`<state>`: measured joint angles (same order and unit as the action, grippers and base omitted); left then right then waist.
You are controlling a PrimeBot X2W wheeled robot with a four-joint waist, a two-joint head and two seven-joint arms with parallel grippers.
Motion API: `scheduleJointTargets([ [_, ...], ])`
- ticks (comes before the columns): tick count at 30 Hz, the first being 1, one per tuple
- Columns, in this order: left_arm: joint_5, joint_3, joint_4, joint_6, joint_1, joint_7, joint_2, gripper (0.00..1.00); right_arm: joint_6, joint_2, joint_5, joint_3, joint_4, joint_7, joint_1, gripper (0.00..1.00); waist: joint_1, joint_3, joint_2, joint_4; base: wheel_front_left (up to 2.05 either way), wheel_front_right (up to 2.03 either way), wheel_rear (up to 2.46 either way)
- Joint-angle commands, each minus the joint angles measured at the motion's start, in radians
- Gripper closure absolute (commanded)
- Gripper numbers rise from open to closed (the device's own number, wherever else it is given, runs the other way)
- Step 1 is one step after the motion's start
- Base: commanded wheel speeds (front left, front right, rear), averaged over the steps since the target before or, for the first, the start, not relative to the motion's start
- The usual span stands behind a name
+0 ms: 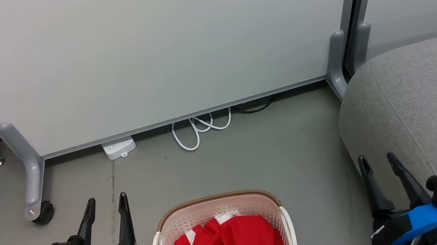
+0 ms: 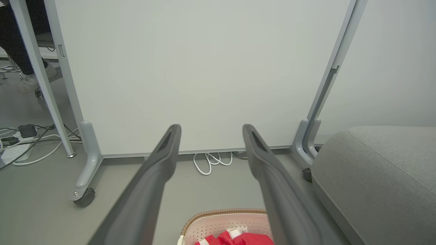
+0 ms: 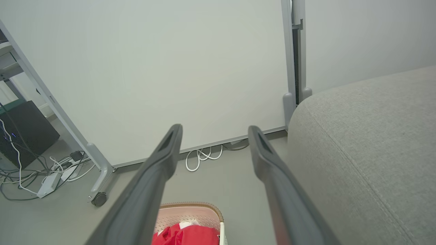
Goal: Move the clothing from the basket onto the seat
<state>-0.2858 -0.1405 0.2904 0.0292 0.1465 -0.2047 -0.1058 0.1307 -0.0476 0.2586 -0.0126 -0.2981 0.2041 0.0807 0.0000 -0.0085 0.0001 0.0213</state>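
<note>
**A:** Start close in. How do the two hands stand?

**B:** The left hand [image 1: 107, 198] is at the lower left of the head view. Its long dark fingers are parted wide with nothing between them. The right hand [image 1: 375, 156] at the lower right is the same, spread wide and holding nothing. In that view it shows against the near edge of the seat [image 1: 431, 106]

**A:** And the clothing?

**B:** The clothing [image 1: 237, 242] lies bunched inside the basket [image 1: 181, 222], between the two hands and touched by neither. It is bright red with white stripes. The basket stands on the grey floor [image 1: 271, 153], and its brown woven-look rim curves round the far side

**A:** Where is the seat from there?

**B:** To the right of the basket, with a strip of bare floor between them. It is light grey fabric with a rounded edge and a stitched seam running along the top

**A:** Farther back?

**B:** A looped white cable [image 1: 198, 132] and a white power strip [image 1: 119, 148] lie on the floor at the foot of a pale partition panel [image 1: 145, 50]. The panel stands on grey legs, and the left one ends in a black castor [image 1: 43, 213]. Past the panel's left edge, the left wrist view catches a person's pale shoe [image 2: 29, 83] and a tangle of loose cords [image 2: 34, 143] on the floor
</note>
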Motion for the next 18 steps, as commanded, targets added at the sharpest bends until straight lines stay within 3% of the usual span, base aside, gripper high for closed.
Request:
scheduleJointTargets([
  [1, 0.02, 0.003, -0.007, 0.005, 0.017, -0.009, -0.001, 0.0, 0.0, -0.004, -0.022, -0.003, 0.005, 0.01, 0.017, 0.0, 0.0, 0.0, -0.0001, 0.0, 0.0, 0.0, 0.0],
  [18, 0.133, 0.067, -0.001, 0.037, -0.004, -0.042, 0.026, 0.0, 0.0, -0.004, -0.132, -0.002, 0.004, 0.042, 0.004, 0.0, 0.0, -0.005, -0.0001, 0.017, 0.0, 0.0, 0.0],
])
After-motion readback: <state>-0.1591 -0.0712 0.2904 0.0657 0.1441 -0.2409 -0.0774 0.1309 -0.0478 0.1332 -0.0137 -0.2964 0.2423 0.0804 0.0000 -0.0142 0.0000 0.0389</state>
